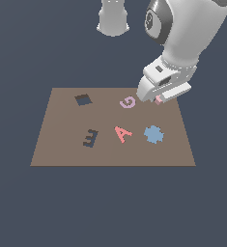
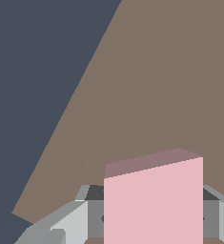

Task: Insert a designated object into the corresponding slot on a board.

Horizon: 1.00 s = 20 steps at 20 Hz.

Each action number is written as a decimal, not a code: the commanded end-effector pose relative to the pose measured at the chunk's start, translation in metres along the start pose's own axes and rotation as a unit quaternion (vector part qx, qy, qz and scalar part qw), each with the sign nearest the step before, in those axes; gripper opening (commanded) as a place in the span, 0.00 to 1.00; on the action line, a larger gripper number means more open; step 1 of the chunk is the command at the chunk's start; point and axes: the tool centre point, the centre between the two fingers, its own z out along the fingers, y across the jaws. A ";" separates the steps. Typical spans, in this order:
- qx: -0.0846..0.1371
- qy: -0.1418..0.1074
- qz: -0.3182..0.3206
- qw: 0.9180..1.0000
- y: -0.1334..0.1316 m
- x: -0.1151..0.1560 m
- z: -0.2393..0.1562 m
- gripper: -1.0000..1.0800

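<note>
Between the jaws of the gripper (image 1: 155,100), closed on it: small pale-pink cube (image 2: 153,205). Dark navy square slot (image 1: 83,100) lies well toward exterior view's left across flat brown board (image 1: 62,154).

matt brown board (image 1: 62,144), flat matt pale-pink cube (image 2: 154,205), smooth glossy white-grey gripper (image 1: 156,99) casing

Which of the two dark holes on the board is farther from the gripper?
The square slot, near the board's far corner on the exterior view's left. The E-shaped hole lies nearer the gripper, beside the A.
</note>
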 end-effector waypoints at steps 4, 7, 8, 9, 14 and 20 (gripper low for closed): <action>0.000 0.000 0.000 1.000 0.000 0.000 0.001 0.00; 0.000 0.000 0.000 1.000 0.000 0.000 0.000 0.00; 0.000 0.000 0.000 1.000 0.000 0.000 0.000 0.00; 0.000 0.000 0.000 1.000 0.000 0.000 0.000 0.00; 0.000 0.000 -0.011 1.000 0.002 -0.005 0.000 0.00; 0.000 0.000 -0.044 0.999 0.008 -0.018 -0.001 0.00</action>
